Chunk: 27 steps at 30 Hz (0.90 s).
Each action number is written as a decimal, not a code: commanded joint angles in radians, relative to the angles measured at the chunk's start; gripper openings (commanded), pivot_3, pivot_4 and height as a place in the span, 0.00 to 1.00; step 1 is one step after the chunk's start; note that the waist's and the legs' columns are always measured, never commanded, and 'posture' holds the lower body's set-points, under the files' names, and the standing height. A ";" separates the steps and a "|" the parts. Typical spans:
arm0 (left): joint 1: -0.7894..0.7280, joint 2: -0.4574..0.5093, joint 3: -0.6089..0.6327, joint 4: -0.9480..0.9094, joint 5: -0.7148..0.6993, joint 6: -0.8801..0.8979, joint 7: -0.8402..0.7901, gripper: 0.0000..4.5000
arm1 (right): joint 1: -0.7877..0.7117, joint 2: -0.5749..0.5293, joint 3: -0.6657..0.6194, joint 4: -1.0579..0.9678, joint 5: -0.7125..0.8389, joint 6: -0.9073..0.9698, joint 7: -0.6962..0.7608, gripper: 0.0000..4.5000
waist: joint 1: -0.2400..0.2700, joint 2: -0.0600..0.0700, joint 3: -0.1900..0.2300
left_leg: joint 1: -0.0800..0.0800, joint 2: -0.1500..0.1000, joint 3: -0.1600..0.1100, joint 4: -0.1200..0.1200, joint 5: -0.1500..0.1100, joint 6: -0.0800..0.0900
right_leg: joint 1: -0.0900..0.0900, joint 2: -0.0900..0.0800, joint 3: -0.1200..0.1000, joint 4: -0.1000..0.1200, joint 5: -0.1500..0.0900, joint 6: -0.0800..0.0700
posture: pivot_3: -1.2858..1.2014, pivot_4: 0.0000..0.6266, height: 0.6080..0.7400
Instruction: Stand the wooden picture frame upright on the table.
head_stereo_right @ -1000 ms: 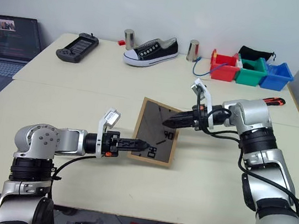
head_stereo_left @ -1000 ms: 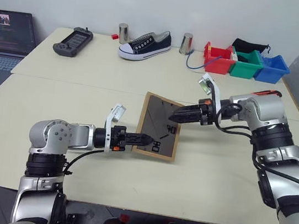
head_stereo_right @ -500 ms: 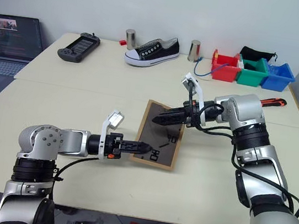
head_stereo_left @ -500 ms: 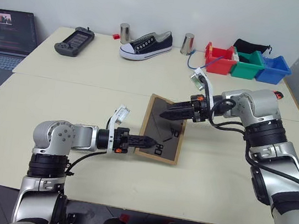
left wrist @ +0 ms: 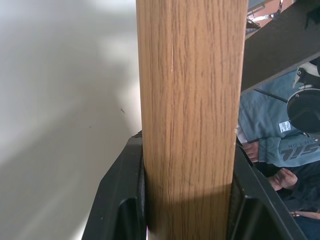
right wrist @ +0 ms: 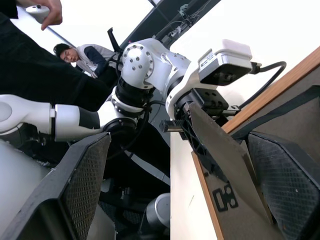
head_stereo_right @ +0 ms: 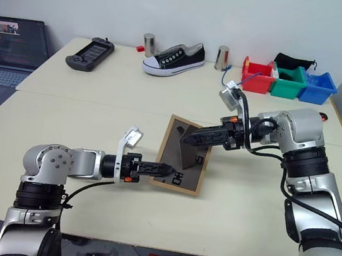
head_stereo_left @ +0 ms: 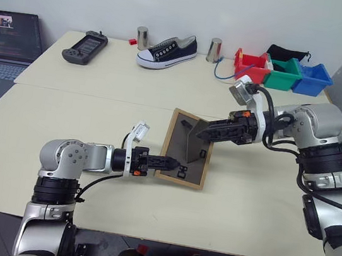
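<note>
A: Where is the wooden picture frame (head_stereo_left: 186,148) seen?

B: On the table (head_stereo_left: 97,111), near the seam, dark back up, tilted; its fold-out stand (head_stereo_left: 192,141) is raised.

A: And the grippers?

B: The frame's left edge is pinched by the left gripper (head_stereo_left: 176,164); the right gripper (head_stereo_left: 201,133) is spread wide, its fingers either side of the stand.

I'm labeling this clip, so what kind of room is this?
Probably a robotics lab or test room: a cream table holds unrelated props such as a sneaker and coloured bins, with an open laptop showing text beside it.
</note>
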State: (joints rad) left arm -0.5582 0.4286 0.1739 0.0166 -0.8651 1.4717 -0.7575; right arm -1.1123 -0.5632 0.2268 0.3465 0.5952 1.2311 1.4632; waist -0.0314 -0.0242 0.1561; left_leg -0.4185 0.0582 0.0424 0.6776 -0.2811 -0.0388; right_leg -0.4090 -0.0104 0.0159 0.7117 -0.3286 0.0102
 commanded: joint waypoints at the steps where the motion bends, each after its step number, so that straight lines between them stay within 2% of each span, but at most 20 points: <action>1: -0.016 0.004 0.013 -0.023 -0.036 -0.013 -0.017 0.29 | 0.021 -0.041 -0.004 -0.017 0.009 -0.021 0.022 1.00 | 0.000 0.000 0.000 | 0.000 0.000 0.000 0.000 0.000 0.000 | 0.000 0.000 0.000 0.000 0.000 0.000 | 0.52 0.24 1.00; 8: -0.030 0.003 0.007 -0.007 -0.033 -0.018 -0.021 0.29 | 0.032 -0.058 -0.002 -0.015 0.014 -0.029 0.023 1.00 | -0.001 0.000 0.000 | 0.000 0.000 -0.001 0.000 0.000 0.000 | 0.000 0.000 0.000 0.000 0.000 0.000 | 0.52 0.24 1.00; 15: -0.039 0.004 0.020 -0.002 -0.046 -0.010 -0.023 0.29 | 0.061 -0.104 0.046 0.010 -0.059 -0.125 0.034 1.00 | 0.001 0.000 0.000 | 0.000 -0.001 -0.001 0.000 0.000 0.000 | 0.000 0.000 0.000 -0.001 0.000 0.000 | 0.52 0.24 1.00; 19: -0.089 -0.031 0.142 0.004 -0.121 0.112 0.030 0.29 | 0.114 -0.210 0.116 -0.033 -0.147 -0.278 0.110 1.00 | 0.006 0.000 0.000 | -0.002 -0.001 -0.002 0.001 0.000 0.000 | 0.001 0.000 -0.001 -0.001 0.000 0.000 | 0.52 0.24 1.00; 23: -0.113 0.009 0.181 0.041 -0.252 0.143 0.086 0.29 | 0.138 -0.325 0.141 -0.084 -0.142 -0.419 0.151 1.00 | 0.003 0.000 0.000 | -0.004 -0.002 -0.004 0.002 0.000 0.000 | 0.000 -0.001 -0.002 -0.002 0.000 0.000 | 0.52 0.24 1.00; 27: -0.115 0.058 0.202 0.130 -0.396 0.143 0.189 0.29 | 0.228 -0.332 0.060 -0.133 -0.231 -0.744 0.066 1.00 | -0.002 0.000 0.000 | -0.003 -0.002 -0.006 0.001 0.000 0.000 | 0.001 -0.001 -0.003 -0.002 0.000 0.000 | 0.52 0.24 1.00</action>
State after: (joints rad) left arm -0.6584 0.4602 0.3377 0.1166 -1.1470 1.6103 -0.6188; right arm -0.9259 -0.9007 0.3445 0.2660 0.4031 0.6912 1.5213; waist -0.0335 -0.0245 0.1564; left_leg -0.4211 0.0564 0.0350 0.6786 -0.2812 -0.0386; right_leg -0.4080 -0.0106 0.0131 0.7094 -0.3286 0.0102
